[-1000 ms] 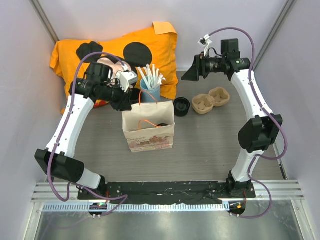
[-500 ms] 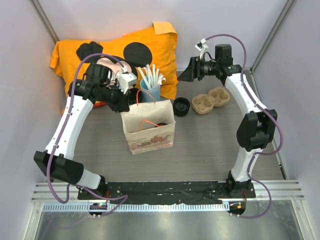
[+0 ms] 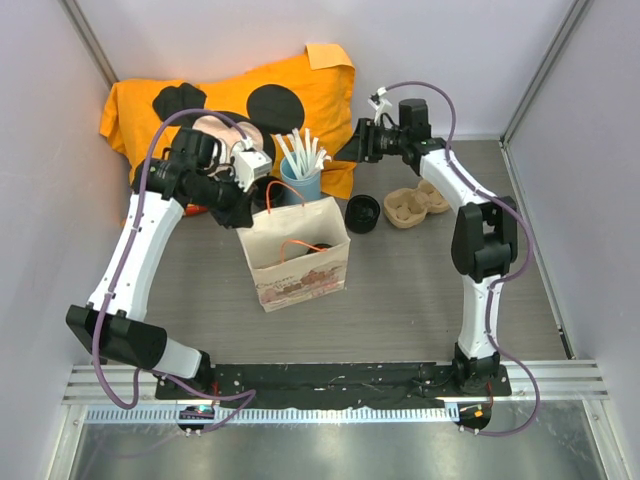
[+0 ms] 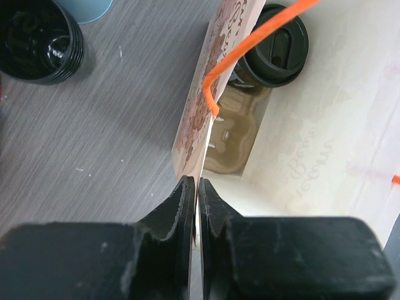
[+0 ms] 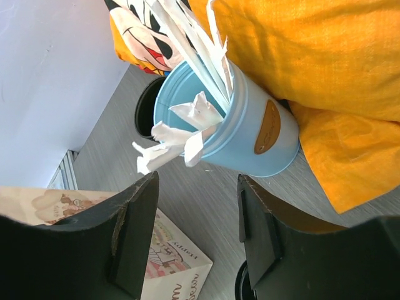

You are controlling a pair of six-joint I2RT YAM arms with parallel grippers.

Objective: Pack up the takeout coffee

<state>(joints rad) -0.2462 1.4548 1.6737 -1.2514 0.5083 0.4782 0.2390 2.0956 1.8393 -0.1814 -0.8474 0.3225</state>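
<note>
1 takeout coffee [image 4: 275, 47], round black ridged lid, inside 1 paper bag [image 3: 300, 275]. Left gripper [image 4: 197, 182] pinching bag's thin rim. Right gripper [image 5: 197, 206] jaws apart, empty. 1 smooth blue cup [image 5: 250, 131].

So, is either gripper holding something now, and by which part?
The left gripper pinches the paper bag by the top edge of one wall. The right gripper, open in front of the blue cup, holds nothing.

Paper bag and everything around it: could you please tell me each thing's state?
paper bag, upright, open-topped
takeout coffee, lidded, inside the bag
left gripper, shut on the bag's rim
right gripper, open, holding nothing
blue cup, upright, full of white sticks
loose cardboard carrier, empty
</note>
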